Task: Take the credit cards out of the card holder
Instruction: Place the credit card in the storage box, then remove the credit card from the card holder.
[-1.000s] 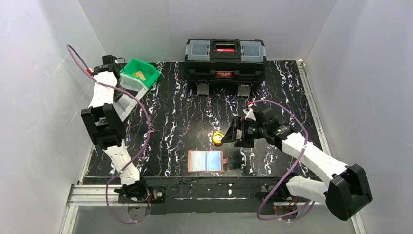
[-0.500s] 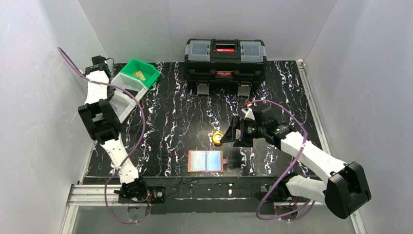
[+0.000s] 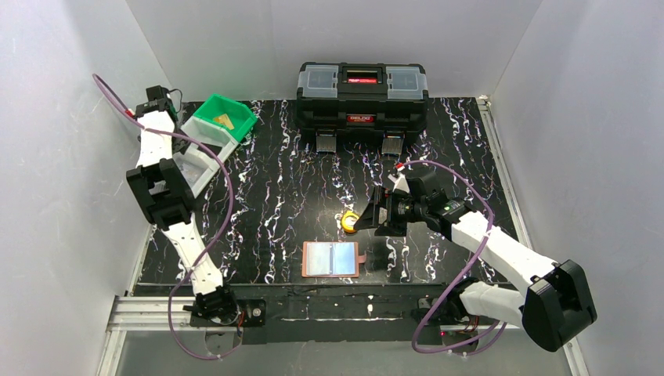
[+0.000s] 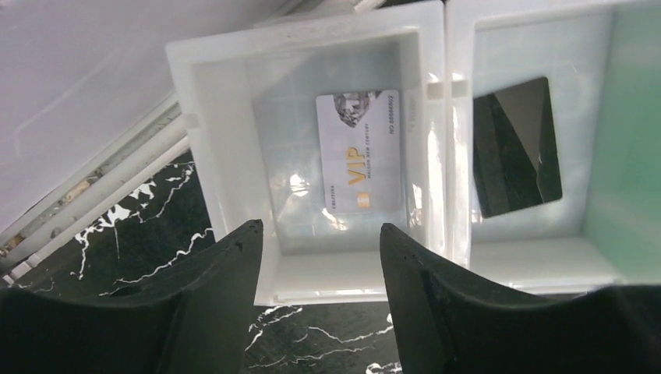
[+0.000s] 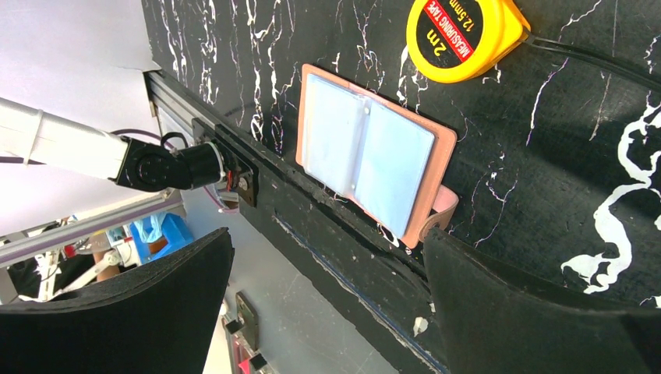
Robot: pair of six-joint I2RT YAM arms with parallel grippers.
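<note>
The card holder lies open and flat near the table's front edge, its pale blue sleeves facing up. A whitish VIP credit card lies flat in a white bin. A black card lies in the neighbouring white bin, and a gold-tan card in the green bin. My left gripper hangs open above the near wall of the VIP card's bin, holding nothing. Just right of the holder, my right gripper hovers wide open and empty.
A round yellow tape measure sits just behind the card holder, by my right gripper's fingers. A large black toolbox stands at the back centre. The bins line the table's back left, against the wall.
My left arm swung slightly left over the white bins and its jaws opened; the whitish card now lies loose in the bin. The right arm has hardly moved.
</note>
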